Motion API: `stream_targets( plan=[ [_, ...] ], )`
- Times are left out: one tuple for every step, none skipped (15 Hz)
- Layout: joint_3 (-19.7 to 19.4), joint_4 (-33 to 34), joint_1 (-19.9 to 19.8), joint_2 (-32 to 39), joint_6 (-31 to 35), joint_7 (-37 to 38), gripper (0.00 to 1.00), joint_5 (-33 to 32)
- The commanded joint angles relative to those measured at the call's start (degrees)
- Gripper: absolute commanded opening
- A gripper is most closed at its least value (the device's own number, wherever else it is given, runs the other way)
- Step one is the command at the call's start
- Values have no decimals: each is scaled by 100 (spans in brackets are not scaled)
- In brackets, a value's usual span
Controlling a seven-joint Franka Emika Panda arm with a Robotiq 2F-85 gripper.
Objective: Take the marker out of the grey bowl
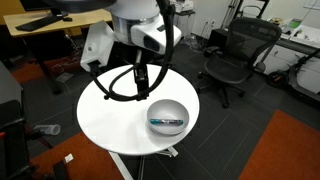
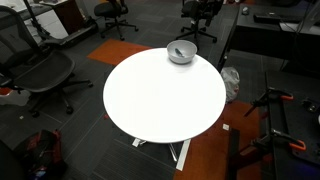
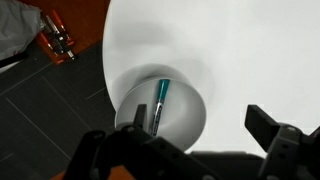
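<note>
The grey bowl [image 1: 167, 117] stands near the edge of the round white table [image 1: 115, 115]; it also shows in the other exterior view [image 2: 181, 52]. The marker [image 1: 166, 124], dark with a teal section, lies inside the bowl. In the wrist view the bowl [image 3: 185, 118] sits low in the picture with the marker [image 3: 161, 98] lying in it. My gripper [image 3: 200, 128] is open and empty, high above the table. Its left finger hangs over the bowl's marker side and its right finger over bare table. In an exterior view the gripper [image 1: 140, 78] hangs above the table behind the bowl.
Black office chairs [image 1: 235, 55] [image 2: 45, 75] stand around the table on a dark floor with orange carpet patches [image 1: 290, 150]. A wooden desk [image 1: 55, 20] is at the back. A red and black object [image 3: 55, 35] lies on the floor past the table's edge.
</note>
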Motion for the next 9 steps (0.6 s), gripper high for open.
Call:
stream_targets(
  plan=[
    [73, 491, -162, 549, 87, -87, 100, 286],
    [82, 584, -187, 676, 123, -79, 100, 303],
    [84, 678, -201, 810, 193, -44, 100, 292],
    [94, 778, -221, 947, 233, -31, 100, 285],
    [100, 873, -240, 1076, 266, -2, 100, 260],
    [102, 976, -253, 1227, 318, 23, 100, 226],
    [113, 1080, -273, 1366, 337, 24, 100, 215],
    [125, 1171, -292, 1506, 398, 16, 100, 210],
    [147, 1271, -316, 1645, 432, 6, 100, 208]
  ],
)
